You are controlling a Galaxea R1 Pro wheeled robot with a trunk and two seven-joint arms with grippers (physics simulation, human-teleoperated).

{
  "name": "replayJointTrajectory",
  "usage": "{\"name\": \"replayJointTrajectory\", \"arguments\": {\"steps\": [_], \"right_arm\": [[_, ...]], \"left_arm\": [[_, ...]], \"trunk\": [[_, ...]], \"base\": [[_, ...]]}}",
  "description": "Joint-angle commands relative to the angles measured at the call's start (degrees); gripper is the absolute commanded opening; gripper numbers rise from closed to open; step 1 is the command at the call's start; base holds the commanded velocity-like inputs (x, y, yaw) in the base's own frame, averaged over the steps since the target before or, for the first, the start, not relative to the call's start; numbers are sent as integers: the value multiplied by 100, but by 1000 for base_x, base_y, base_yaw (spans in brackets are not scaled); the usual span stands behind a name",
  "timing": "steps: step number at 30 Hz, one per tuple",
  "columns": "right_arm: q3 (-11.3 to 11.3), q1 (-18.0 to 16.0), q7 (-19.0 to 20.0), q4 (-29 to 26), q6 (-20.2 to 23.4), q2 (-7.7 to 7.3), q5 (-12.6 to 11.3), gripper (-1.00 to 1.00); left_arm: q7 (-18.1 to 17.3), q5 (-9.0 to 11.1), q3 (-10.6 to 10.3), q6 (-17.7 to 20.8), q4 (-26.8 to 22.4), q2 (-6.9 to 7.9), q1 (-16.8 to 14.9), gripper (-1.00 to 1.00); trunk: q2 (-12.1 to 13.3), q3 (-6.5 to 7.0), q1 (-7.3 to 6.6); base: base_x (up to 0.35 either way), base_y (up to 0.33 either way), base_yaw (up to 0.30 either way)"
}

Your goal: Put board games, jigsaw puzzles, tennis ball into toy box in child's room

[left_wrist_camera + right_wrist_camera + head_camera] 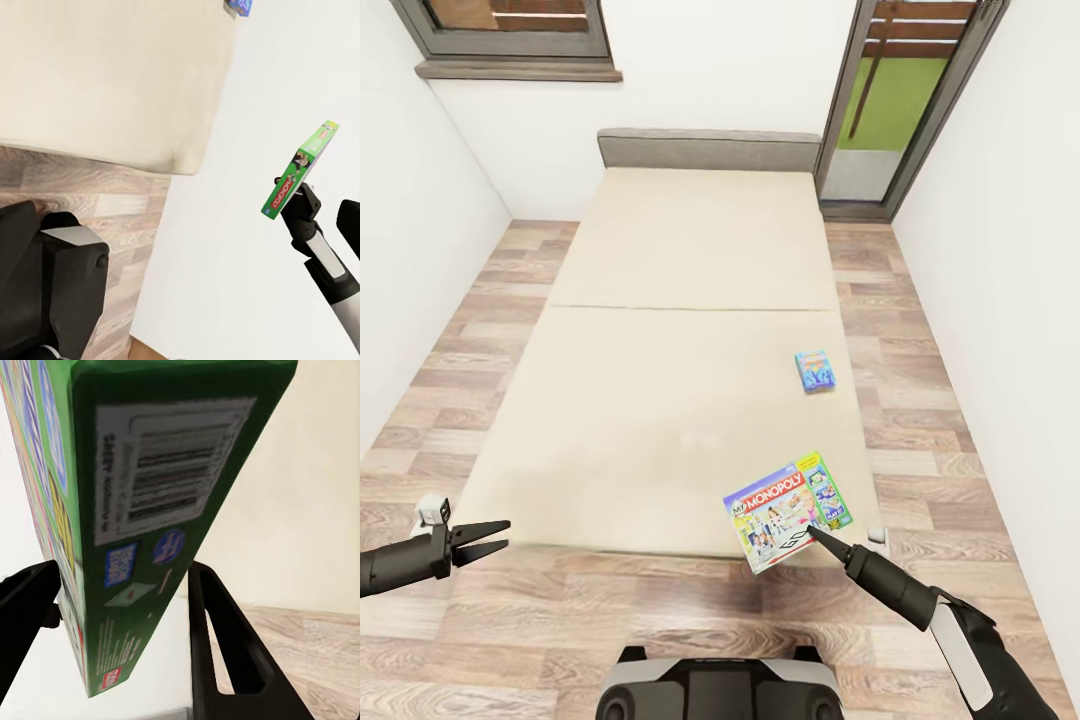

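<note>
Two board games show over the beige bed. A small light blue one lies flat near the bed's right edge; its corner also peeks into the left wrist view. My right gripper is shut on a colourful Monopoly board game at the bed's front right corner. That box hangs tilted in the air, clamped by one edge. In the right wrist view its green side with a barcode sits between the black fingers. My left gripper is open and holds nothing, near the bed's front left corner.
Wood-plank floor runs in narrow strips either side of the bed, with white walls close on both sides. A grey headboard and a tall grey-framed window stand at the far end. My dark base is just before the bed's foot.
</note>
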Motion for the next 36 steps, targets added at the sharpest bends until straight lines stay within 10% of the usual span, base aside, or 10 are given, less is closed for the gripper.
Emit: {"name": "replayJointTrajectory", "arguments": {"steps": [1, 36], "right_arm": [[-1, -2, 6, 0, 45, -1, -31, -100], [-1, -2, 4, 0, 45, 1, -31, -100]], "left_arm": [[-26, -7, 0, 61, -1, 1, -2, 100], [-26, -13, 0, 59, -1, 1, -2, 100]], "trunk": [[-8, 3, 3], [-8, 336, 3]], "base": [[0, 0, 0], [0, 0, 0]]}}
